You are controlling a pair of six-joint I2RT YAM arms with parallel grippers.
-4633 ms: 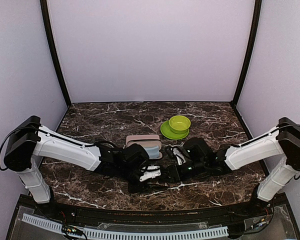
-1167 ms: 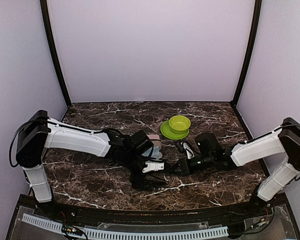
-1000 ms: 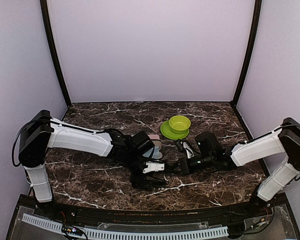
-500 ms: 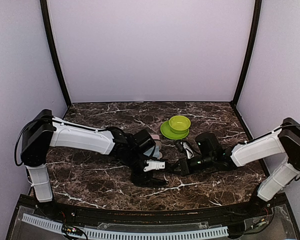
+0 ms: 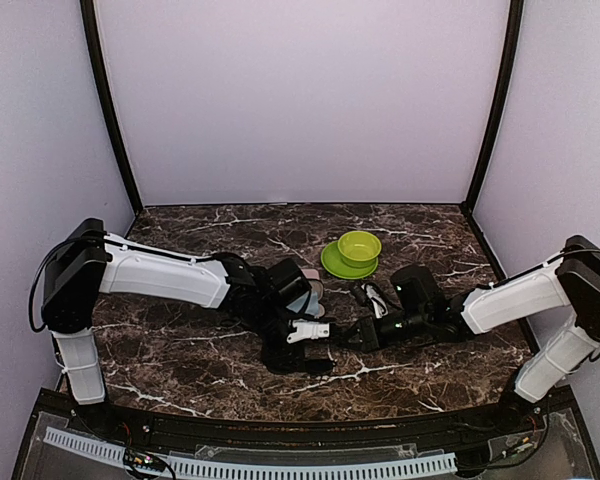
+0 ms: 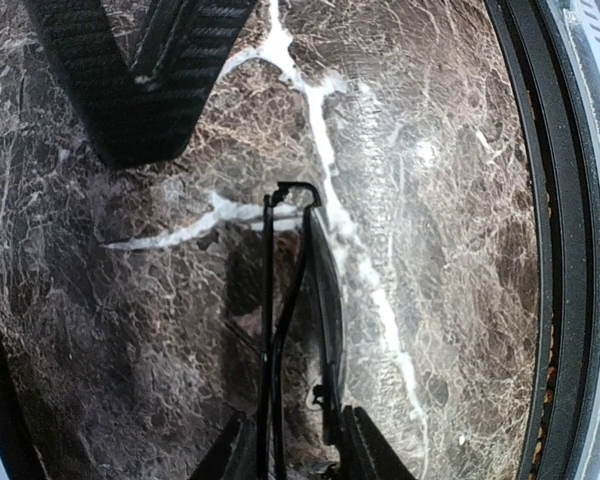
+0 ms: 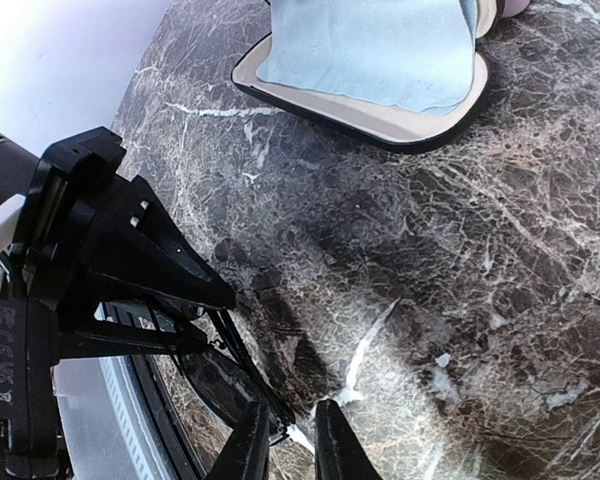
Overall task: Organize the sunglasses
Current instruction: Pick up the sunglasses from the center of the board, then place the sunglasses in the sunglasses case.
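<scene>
Sunglasses [image 6: 323,290] of thin black wire with dark lenses, folded flat and turned on edge, sit low at the front middle of the glossy veined marble table [image 6: 130,300]. Their long axis runs from the left gripper [image 6: 298,455] to the right gripper [image 7: 288,445]. Left fingers clamp the near end. Right fingertips are nearly together at the far end; whether they pinch it is unclear.

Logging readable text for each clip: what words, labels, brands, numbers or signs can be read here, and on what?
Nothing reads clearly in any view.
Pale marks on the black housing behind the left gripper: sideways, too blurred to read.
Black-framed sunglasses, open case, green bowl: no lettering shows.
</scene>
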